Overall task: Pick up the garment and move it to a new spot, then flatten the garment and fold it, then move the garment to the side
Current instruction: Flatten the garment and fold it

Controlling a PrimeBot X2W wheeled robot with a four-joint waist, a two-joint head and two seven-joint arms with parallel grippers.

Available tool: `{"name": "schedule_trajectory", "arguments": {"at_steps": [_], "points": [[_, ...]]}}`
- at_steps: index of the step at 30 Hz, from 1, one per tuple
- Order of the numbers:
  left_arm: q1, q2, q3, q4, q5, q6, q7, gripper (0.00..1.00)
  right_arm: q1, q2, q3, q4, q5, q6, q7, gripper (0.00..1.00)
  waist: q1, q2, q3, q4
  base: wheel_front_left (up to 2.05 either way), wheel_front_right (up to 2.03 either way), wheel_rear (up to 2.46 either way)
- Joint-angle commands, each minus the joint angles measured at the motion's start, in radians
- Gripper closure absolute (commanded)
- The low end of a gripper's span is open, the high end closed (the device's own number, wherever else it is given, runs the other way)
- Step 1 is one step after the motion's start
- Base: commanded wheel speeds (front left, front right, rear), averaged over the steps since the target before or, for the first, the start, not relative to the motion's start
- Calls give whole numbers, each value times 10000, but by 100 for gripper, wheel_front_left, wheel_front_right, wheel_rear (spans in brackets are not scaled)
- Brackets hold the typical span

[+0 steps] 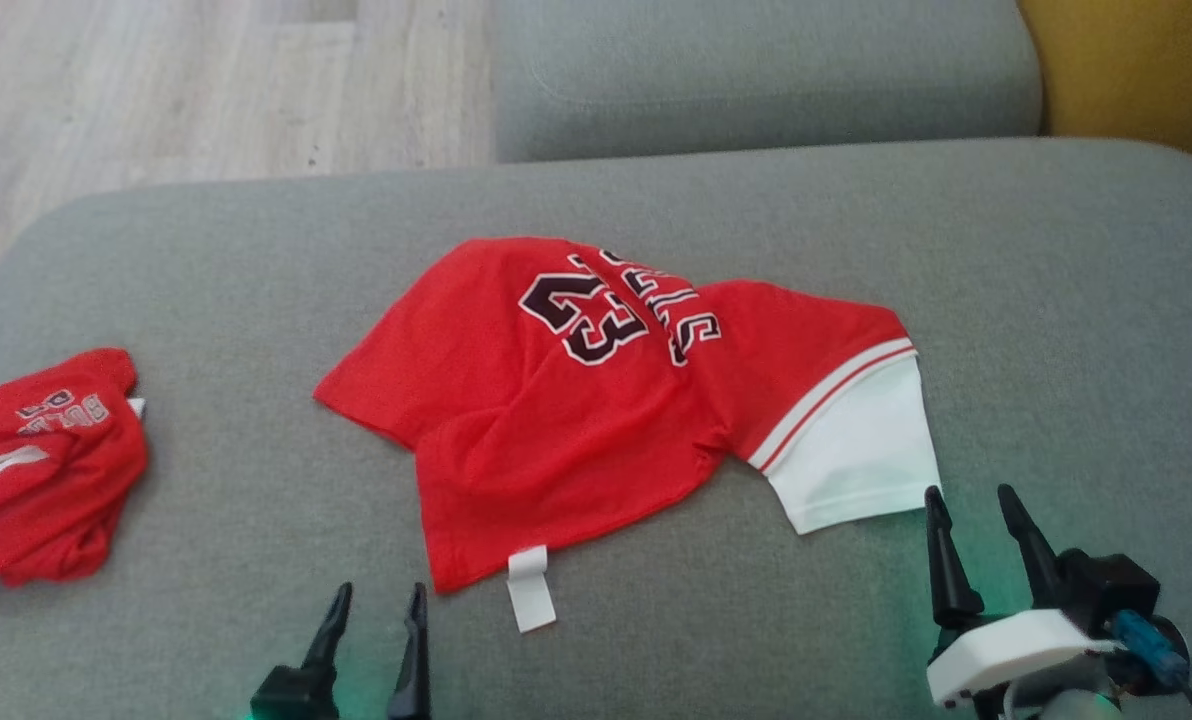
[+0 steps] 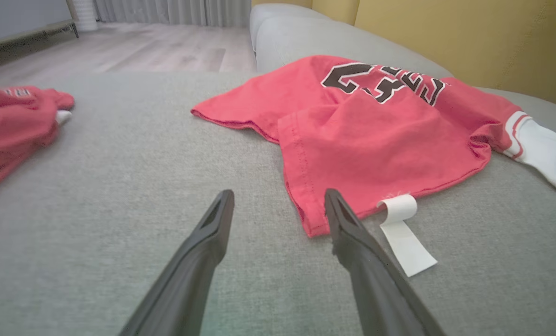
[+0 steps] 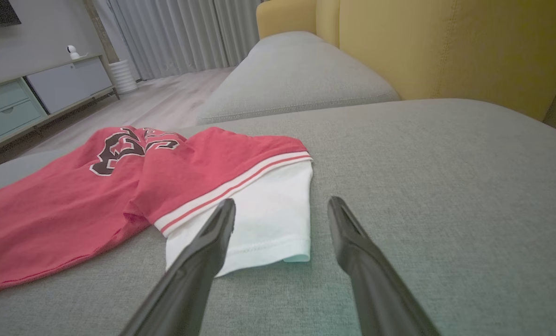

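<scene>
Garment [image 1: 556, 430] rumpled on cushion [image 1: 1056, 300]; left pincer [image 1: 381, 592] spread just short of hem [image 1: 456, 570], right pincer [image 1: 968, 492] spread at white sleeve [image 1: 846, 450], likely staged for two-handed lift.

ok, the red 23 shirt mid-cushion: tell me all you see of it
The red jersey looks like soft cotton, with dark white-edged lettering and a 23. It lies crumpled and partly folded over itself on the grey sofa cushion. One white sleeve, trimmed with red and white stripes, sticks out flat; a white label juts from the near hem.
</scene>
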Motion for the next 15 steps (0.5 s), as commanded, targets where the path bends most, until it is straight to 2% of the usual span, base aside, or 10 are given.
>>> {"name": "schedule_trajectory", "arguments": {"at_steps": [1, 5, 15], "points": [[-517, 16, 162, -161, -203, -82, -53, 0, -375, -42, 272, -260, 56, -7, -40, 0, 0, 0, 136, -88, 0, 0, 0], [-944, 16, -165, 177, -1043, -398, -53, 0, -498, -42, 270, -235, -59, -7, -40, 0, 0, 0, 523, -308, 0, 0, 0], [-1527, 16, -457, 1354, -2614, -743, -53, 0, -779, -42, 6, -275, -308, -7, -40, 0, 0, 0, 1076, -857, 0, 0, 0]]}}
